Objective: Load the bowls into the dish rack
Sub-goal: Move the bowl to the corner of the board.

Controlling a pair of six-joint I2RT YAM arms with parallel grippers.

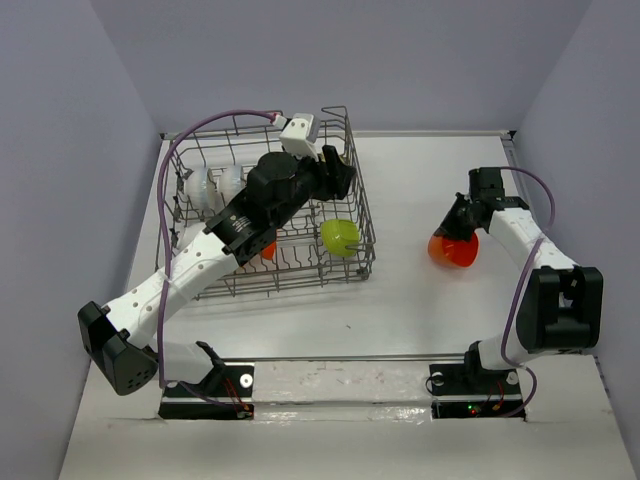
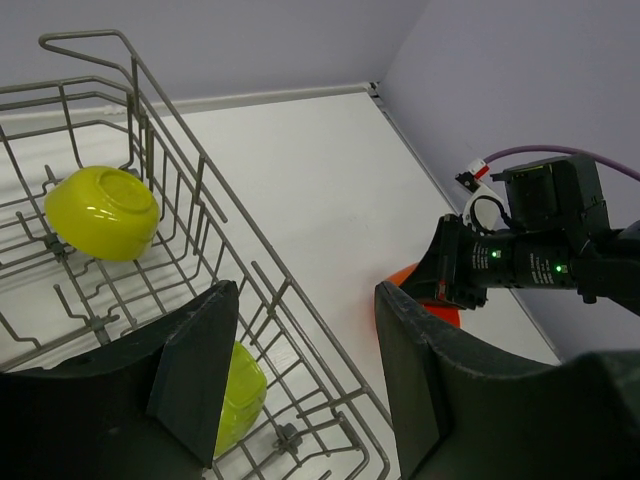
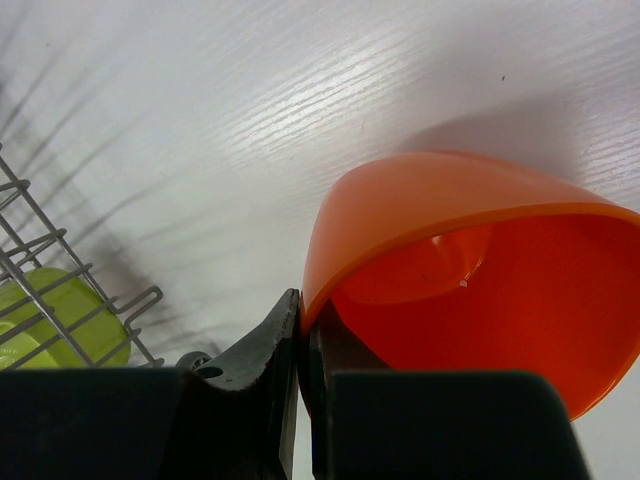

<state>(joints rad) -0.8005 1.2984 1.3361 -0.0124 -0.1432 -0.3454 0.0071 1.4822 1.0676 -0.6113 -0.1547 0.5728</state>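
Right wrist view: right gripper (image 3: 303, 330) jaws pinched together on rim of red-orange bowl (image 3: 480, 250). Bowl tilted, opening toward camera, hanging right of fingers. Top view: same bowl just below gripper, well right of dish rack (image 1: 362, 190). Whether it touches table (image 1: 400, 290), cannot tell.

Left gripper (image 2: 305, 350) jaws apart, nothing between, over rack's right wall. Lime green bowl (image 2: 102, 212) ahead-left of it inside rack. Second green bowl (image 2: 240, 395) just under its left finger. Two white bowls (image 1: 200, 188) well left of left gripper, in rack.

bowls (image 1: 340, 237) in dish rack (image 1: 362, 205) at left, another bowl (image 1: 452, 250) far right
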